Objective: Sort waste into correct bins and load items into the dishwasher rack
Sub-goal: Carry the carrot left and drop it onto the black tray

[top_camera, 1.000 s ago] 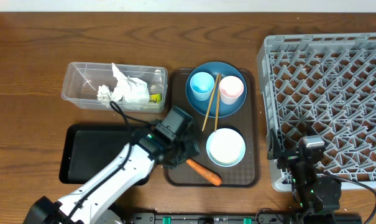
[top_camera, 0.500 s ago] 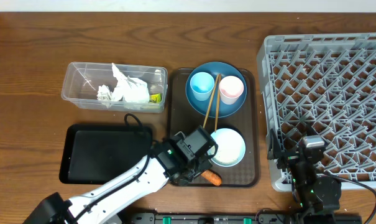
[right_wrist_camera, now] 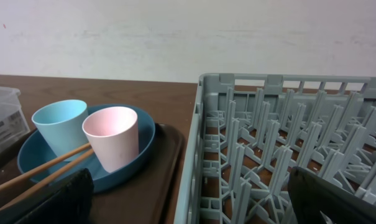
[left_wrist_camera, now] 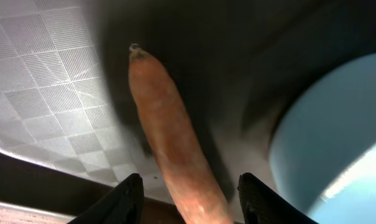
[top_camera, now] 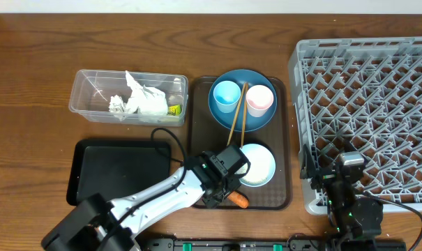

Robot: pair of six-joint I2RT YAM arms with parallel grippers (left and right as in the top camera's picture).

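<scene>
The orange carrot (top_camera: 238, 201) lies at the front of the brown serving tray (top_camera: 286, 139). In the left wrist view the carrot (left_wrist_camera: 169, 130) runs between the two fingers of my left gripper (left_wrist_camera: 194, 202), which is open around its thick end. That gripper (top_camera: 223, 189) sits low next to the light blue bowl (top_camera: 256, 164). The dark blue plate (top_camera: 242, 118) carries the light blue cup (top_camera: 225, 93), the pinkish cup (top_camera: 259, 100) and the chopsticks (top_camera: 236, 115). My right gripper (top_camera: 344, 167) is open and empty at the grey rack's (top_camera: 367, 84) front left corner.
The clear tub (top_camera: 85, 97) at the back left holds white napkins (top_camera: 141, 101) and a yellow-green wrapper (top_camera: 173, 109). The black tray (top_camera: 116, 171) lies in front of it. The right wrist view shows the rack (right_wrist_camera: 287, 124), the plate (right_wrist_camera: 144, 140) and both cups.
My left gripper has moved right and toward the front of the serving tray, coming down over the carrot. The right arm has not moved.
</scene>
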